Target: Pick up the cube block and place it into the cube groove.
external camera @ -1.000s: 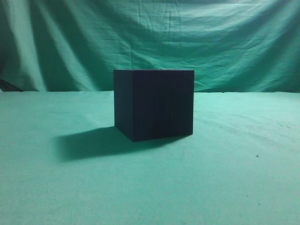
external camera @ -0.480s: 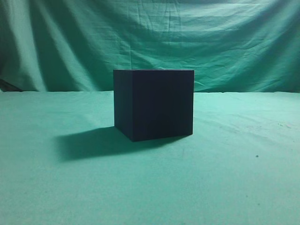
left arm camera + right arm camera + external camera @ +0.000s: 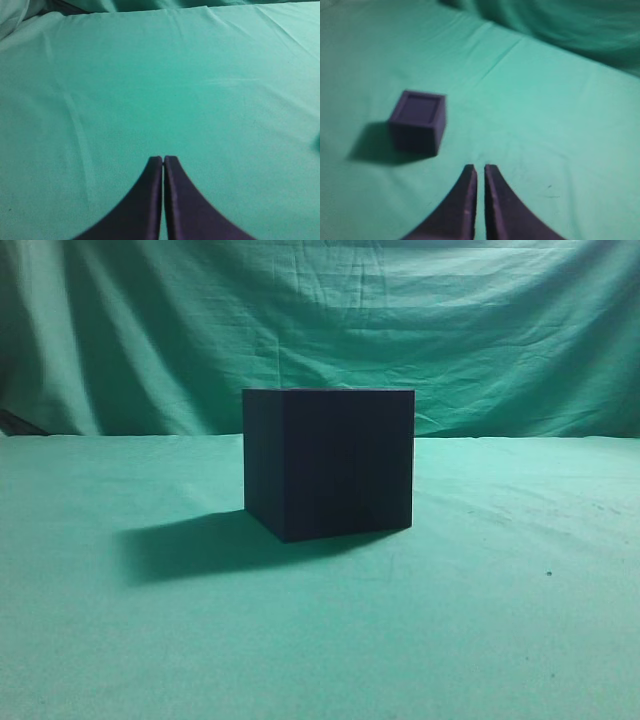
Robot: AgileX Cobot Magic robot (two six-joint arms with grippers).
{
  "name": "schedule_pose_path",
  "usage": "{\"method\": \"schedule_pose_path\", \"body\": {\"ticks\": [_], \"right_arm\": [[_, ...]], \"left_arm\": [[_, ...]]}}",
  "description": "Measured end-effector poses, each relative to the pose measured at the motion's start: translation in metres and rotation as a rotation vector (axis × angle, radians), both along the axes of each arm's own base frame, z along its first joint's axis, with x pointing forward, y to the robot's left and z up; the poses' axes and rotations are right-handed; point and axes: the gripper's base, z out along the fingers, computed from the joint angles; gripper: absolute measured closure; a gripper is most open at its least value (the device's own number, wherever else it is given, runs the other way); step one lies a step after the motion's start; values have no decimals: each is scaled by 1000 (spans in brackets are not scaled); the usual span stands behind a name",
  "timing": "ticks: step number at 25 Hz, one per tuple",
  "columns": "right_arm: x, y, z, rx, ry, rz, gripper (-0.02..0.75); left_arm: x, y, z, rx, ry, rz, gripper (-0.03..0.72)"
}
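Standing upright at the centre of the exterior view: one cube groove [image 3: 330, 462], a large near-black box with matte sides, resting on the worktop [image 3: 500, 620], which is draped in green cloth. One vertical edge of the box faces the camera slightly toward nine o'clock of its middle, so two side faces show, the narrower one on the nine o'clock side. Its shadow [image 3: 190, 545] lies on the cloth from the base out toward eight o'clock. Behind, at twelve o'clock, a wrinkled green backdrop [image 3: 320, 320] hangs across the full width. Neither arm appears in this view. Right wrist view: the same box [image 3: 417, 121], blurred, seen from above at a slant, its top showing a raised rim around a darker inner square; whether anything sits inside, including the cube block, cannot be told. It lies at about ten o'clock from the right gripper [image 3: 479, 169] and well apart from it. The right fingers [image 3: 465, 200] are drawn nearly together with only a thin slit between them, nothing held. Left wrist view: the left gripper [image 3: 163, 159] over bare green cloth, its fingers [image 3: 180, 200] pressed tip to tip, nothing between them. A fold line in the cloth runs across the twelve o'clock edge.
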Motion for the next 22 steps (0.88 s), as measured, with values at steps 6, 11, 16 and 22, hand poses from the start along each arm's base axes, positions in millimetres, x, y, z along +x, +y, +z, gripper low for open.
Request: {"method": "schedule_pose_path", "body": {"ticks": [6, 11, 16, 22], "right_arm": [[-1, -12, -57, 87, -149, -249, 688], [1, -17, -99, 145, -185, -446, 688], [5, -20, -135, 152, -198, -540, 688], [9, -21, -172, 134, -135, -560, 688]], "left_arm": [[0, 0, 0, 0, 0, 0, 688], [0, 0, 0, 0, 0, 0, 688], [0, 0, 0, 0, 0, 0, 688], [0, 0, 0, 0, 0, 0, 688]]}}
